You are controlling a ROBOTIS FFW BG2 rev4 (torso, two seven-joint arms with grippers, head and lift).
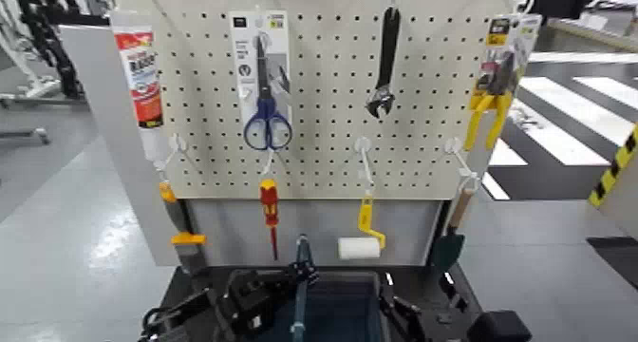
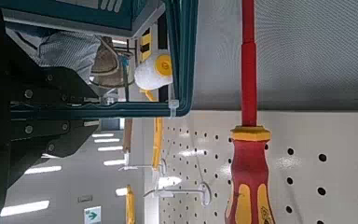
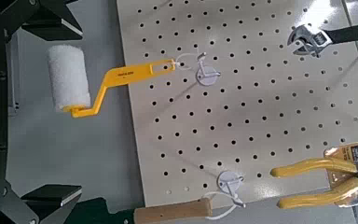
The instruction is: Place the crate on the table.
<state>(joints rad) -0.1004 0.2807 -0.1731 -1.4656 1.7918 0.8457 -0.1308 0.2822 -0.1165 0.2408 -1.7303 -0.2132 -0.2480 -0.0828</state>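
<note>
The dark blue-grey crate (image 1: 337, 306) sits low at the near edge of the head view, over the black table (image 1: 180, 287). Its thin blue handle (image 1: 301, 270) stands up across the middle. My left gripper (image 1: 252, 303) is at the crate's handle. In the left wrist view its dark fingers (image 2: 47, 93) are closed together on a thin teal bar of the crate (image 2: 179, 56). My right gripper (image 1: 403, 313) is beside the crate's right wall. In the right wrist view its fingers (image 3: 39, 17) stand wide apart with nothing between them.
A beige pegboard (image 1: 332, 89) rises just behind the table, holding scissors (image 1: 268, 127), a wrench (image 1: 383, 80), yellow pliers (image 1: 489, 108), a red screwdriver (image 1: 270, 208), a paint roller (image 1: 359, 246) and a sealant tube (image 1: 142, 80). Grey floor lies on both sides.
</note>
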